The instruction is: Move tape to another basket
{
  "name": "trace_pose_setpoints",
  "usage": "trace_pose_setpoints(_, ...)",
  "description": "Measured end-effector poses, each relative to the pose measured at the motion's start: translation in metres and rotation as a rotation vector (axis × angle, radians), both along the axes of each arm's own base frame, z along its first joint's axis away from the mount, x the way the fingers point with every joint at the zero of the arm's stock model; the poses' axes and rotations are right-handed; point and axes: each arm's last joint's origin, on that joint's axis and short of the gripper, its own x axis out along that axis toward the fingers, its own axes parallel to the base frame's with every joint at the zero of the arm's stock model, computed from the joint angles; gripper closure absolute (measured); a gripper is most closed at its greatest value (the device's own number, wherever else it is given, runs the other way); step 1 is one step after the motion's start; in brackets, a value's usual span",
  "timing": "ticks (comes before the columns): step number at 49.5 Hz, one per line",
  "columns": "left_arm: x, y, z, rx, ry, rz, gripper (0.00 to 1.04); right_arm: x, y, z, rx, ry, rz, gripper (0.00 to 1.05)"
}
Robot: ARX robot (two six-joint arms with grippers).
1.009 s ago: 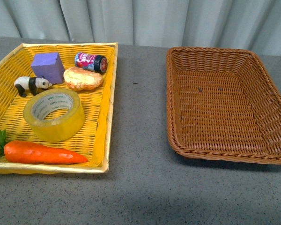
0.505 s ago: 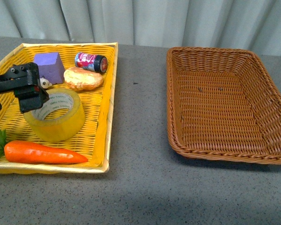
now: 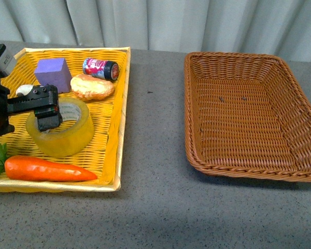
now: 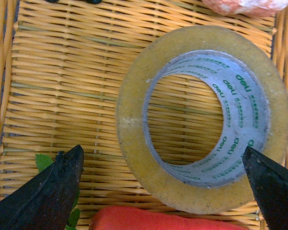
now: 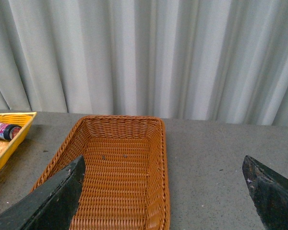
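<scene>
My left claw (image 3: 47,110) hangs over the tape (image 3: 67,136), fingers (image 4: 53,196) spread wide apart, one past the left side of the roll, the other over the roll itself, clamped on nothing. The tape lies flat near the middle of the yellow tray (image 3: 122,98), its core (image 4: 230,110) facing up. A carrot (image 3: 46,170) lies just beside it along the tray's front edge; a bun (image 3: 92,86), a can (image 3: 100,68) and a purple block (image 3: 53,73) sit toward the back edge. The brown basket (image 3: 197,93) stands on the right half of the tabletop (image 3: 155,207), apart from the tray. My right claw (image 5: 165,191) is spread apart too, holding nothing, with the basket in its view
</scene>
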Motion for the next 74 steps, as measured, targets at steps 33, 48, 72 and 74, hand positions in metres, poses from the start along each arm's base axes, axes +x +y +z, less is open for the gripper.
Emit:
trace_pose_setpoints(33,0.020,0.010,-0.014,-0.039,0.045,0.078,0.43,0.000,0.000,0.000,0.000,0.000,0.000,0.09)
trace_pose_setpoints(48,0.021,0.008,-0.013,-0.040,0.047,0.080,0.87,0.000,0.000,0.000,0.000,0.000,0.000,0.09)
trace_pose_setpoints(72,0.032,-0.040,0.071,0.139,-0.309,-0.463,0.89,0.000,0.000,0.000,0.000,0.000,0.000,0.09)
trace_pose_setpoints(74,0.033,-0.050,0.075,0.179,-0.332,-0.565,0.89,0.000,0.000,0.000,0.000,0.000,0.000,0.09)
